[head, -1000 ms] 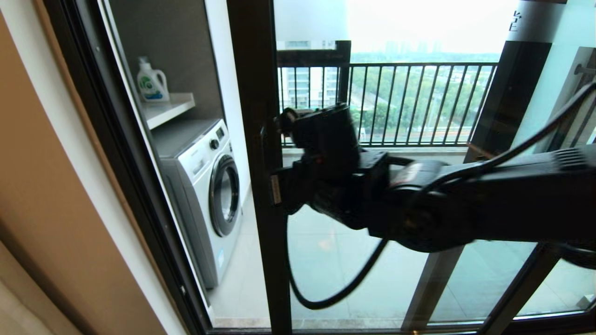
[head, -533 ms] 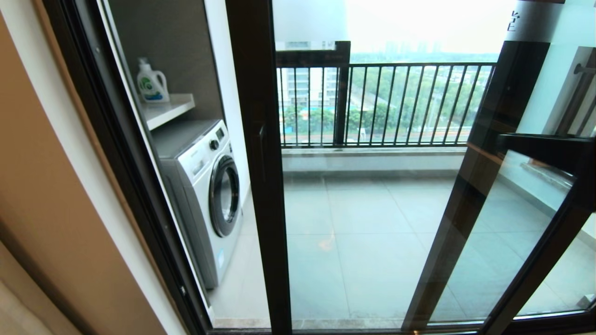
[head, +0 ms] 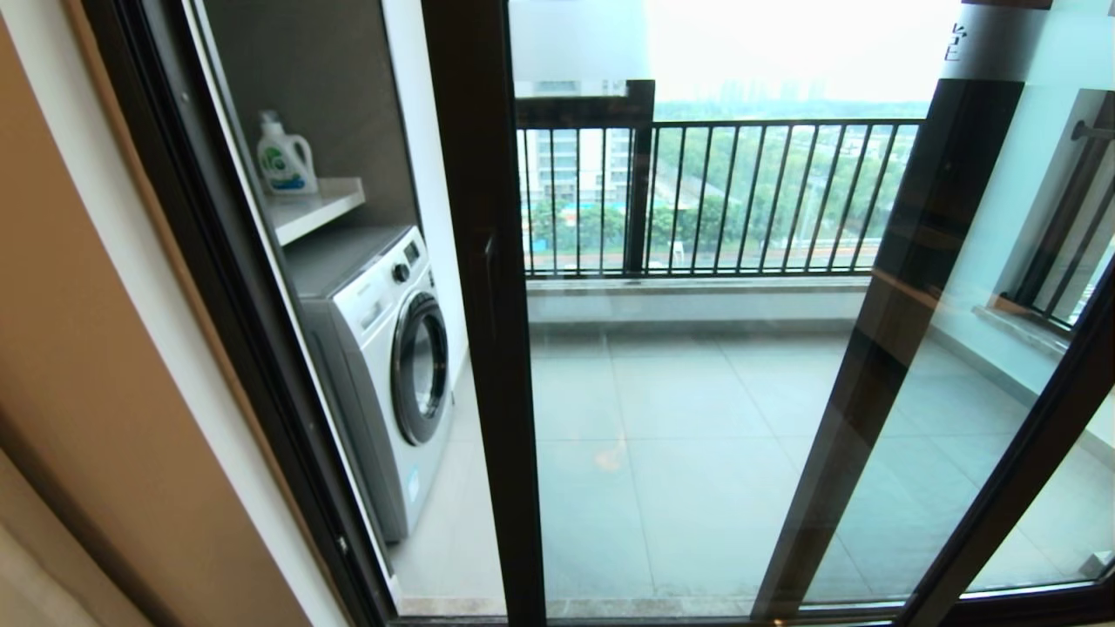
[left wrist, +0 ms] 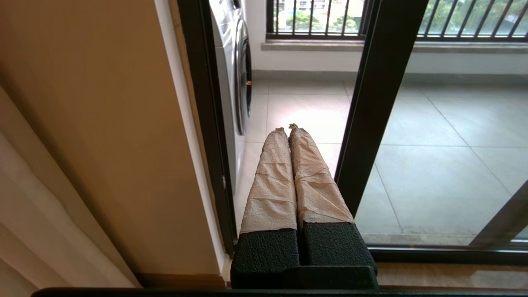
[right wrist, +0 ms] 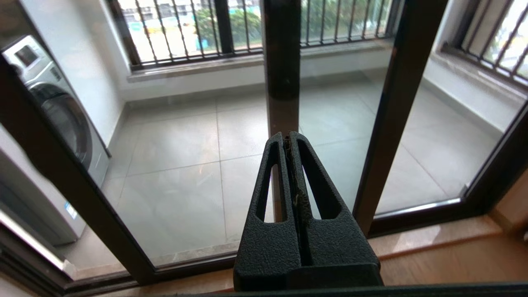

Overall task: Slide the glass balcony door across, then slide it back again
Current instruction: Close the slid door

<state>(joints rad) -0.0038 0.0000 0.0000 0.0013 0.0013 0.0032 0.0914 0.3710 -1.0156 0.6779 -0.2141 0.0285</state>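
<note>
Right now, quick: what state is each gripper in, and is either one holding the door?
Left gripper: closed, holding nothing, off the door.
Right gripper: closed, holding nothing, off the door.

Grey tiled balcony floor (head: 688, 435) behind the glass. White front-load washing machine (head: 383, 357) stands on it at the left edge, against the wall. White shelf (head: 314, 205) above the machine carries a white detergent bottle (head: 283, 157). Railing (head: 723, 196) runs along the floor's far edge.
</note>
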